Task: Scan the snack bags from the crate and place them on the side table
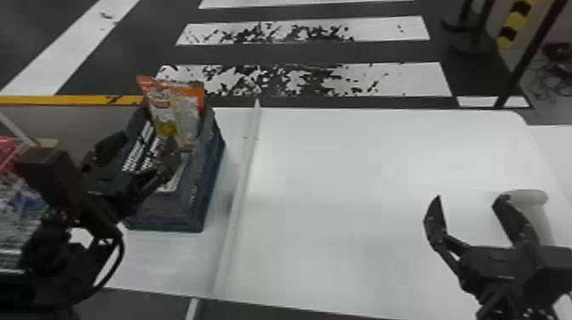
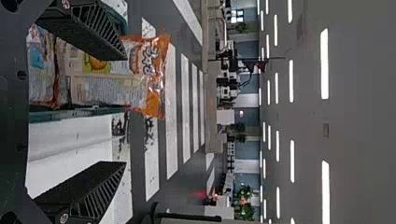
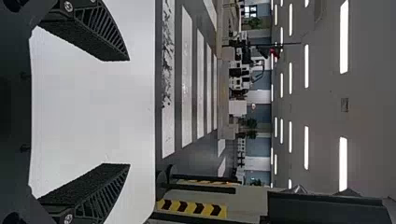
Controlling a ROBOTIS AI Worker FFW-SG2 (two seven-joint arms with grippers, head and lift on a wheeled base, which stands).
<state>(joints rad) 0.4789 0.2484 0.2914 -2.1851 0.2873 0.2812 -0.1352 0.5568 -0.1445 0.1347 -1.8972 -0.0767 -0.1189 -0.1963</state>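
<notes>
In the head view, a dark crate (image 1: 198, 183) stands at the left of the white table, and an orange-topped snack bag (image 1: 187, 112) rises upright from its far end. My left gripper (image 1: 144, 149) is over the crate on the near side of that bag, fingers apart. From the left wrist, the gripper (image 2: 125, 112) is open, with the orange snack bag (image 2: 107, 79) beyond the fingers and partly behind one of them. Another bag (image 2: 41, 70) is beside it. My right gripper (image 1: 466, 200) stands open over the table's right part; the right wrist view shows this gripper (image 3: 128, 112) holding nothing.
A white rounded object (image 1: 527, 198) stands behind the right gripper. A pale raised strip (image 1: 242, 187) runs across the white table (image 1: 340, 170) beside the crate. Red and blue packages (image 1: 25, 202) lie at the far left, behind the left arm.
</notes>
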